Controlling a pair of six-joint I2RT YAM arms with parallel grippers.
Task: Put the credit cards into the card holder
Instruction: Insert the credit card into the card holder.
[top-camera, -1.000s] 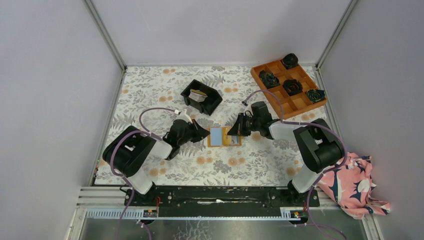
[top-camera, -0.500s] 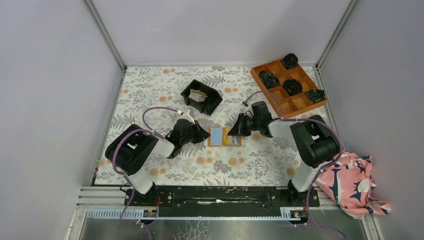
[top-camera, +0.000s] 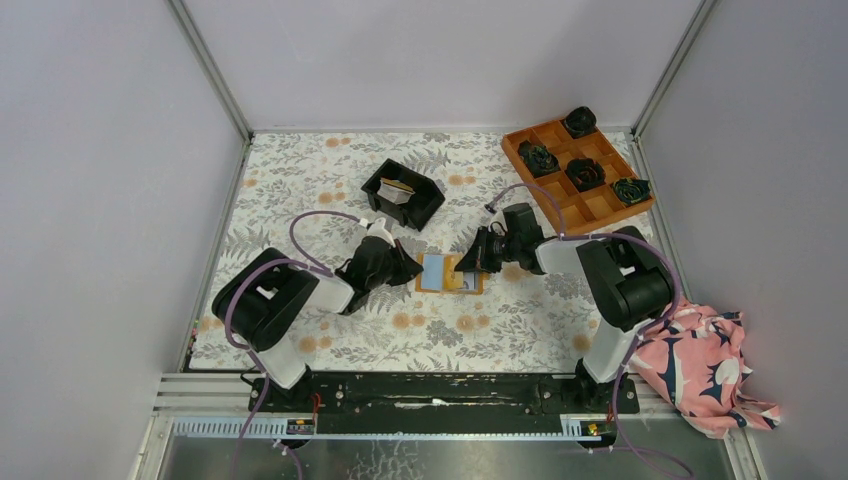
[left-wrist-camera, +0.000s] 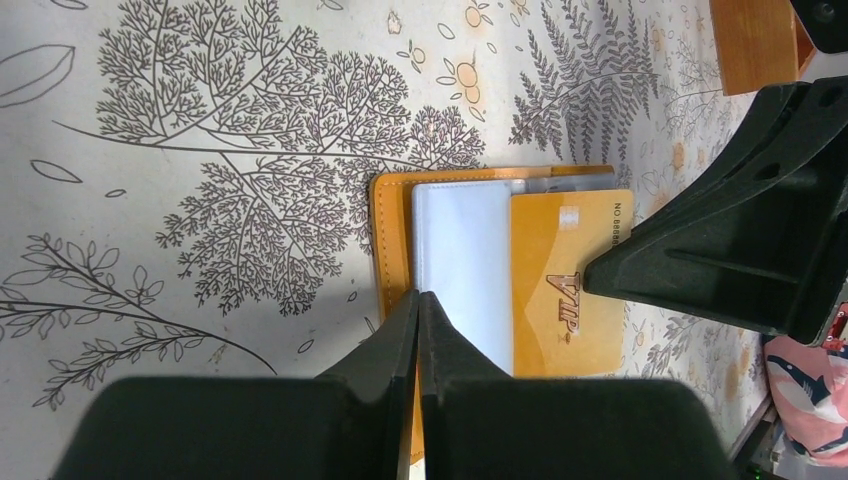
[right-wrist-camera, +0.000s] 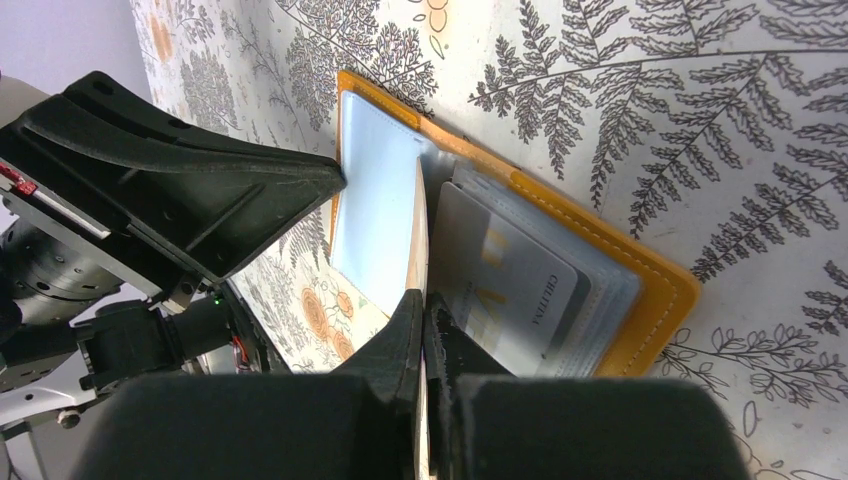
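- Over the last second the left arm has barely moved. The left claw (top-camera: 408, 268) has pinched down until its tips meet.
- Those joined tips now rest on the left leaf of the card holder (top-camera: 434, 272). It lies open near the middle of the surface, a little toward the near edge.
- The right claw (top-camera: 464, 264) stays closed thin on a gold VIP card (left-wrist-camera: 565, 290). From above, the card seems to reach further toward the fold than before.
- My reading is that the left claw pins the holder down while the right feeds the card in. The insertion looks under way but not finished.
- The left wrist view alone shows the gold card's face and lettering, lying over the right leaf beside the pale blue pocket.
- The right wrist view shows that card edge-on between the fingers, with a grey card (right-wrist-camera: 505, 290) already seated in a clear pocket. I cannot tell whether the gold card's leading edge has entered a pocket.
- Only the top view shows the black bin (top-camera: 378, 186) toward the far edge, with more credit cards (top-camera: 398, 190) in it, so work remains.
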